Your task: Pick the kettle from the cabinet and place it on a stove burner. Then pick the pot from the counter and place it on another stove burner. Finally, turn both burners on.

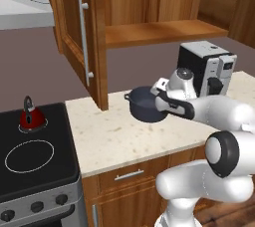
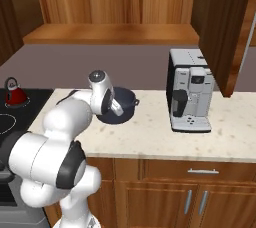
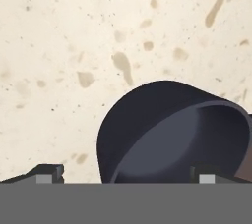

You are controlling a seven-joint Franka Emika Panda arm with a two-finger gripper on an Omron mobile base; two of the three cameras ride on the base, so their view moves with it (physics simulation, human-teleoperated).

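Observation:
The dark blue-grey pot [image 1: 143, 104] [image 2: 120, 106] stands on the beige counter [image 1: 114, 141], below the open cabinet [image 1: 159, 32]. My gripper [image 1: 160, 102] [image 2: 114, 107] is lowered over the pot's right side. In the hand view the gripper [image 3: 128, 174] is open and straddles the pot's wall [image 3: 167, 125]: one fingertip [image 3: 206, 175] is inside the pot, the other [image 3: 49, 171] is over the counter outside. The red kettle [image 1: 31, 118] [image 2: 15, 92] sits on the small rear stove burner [image 1: 21, 130]. The largest burner circle [image 1: 30, 156] in front of it is bare.
The cabinet door [image 1: 74, 27] hangs open over the counter's left end, with its bar handle [image 1: 84, 37] facing the stove. A coffee machine [image 1: 206, 66] [image 2: 190, 89] stands on the counter right of the pot. Black knobs [image 1: 37, 206] line the stove front.

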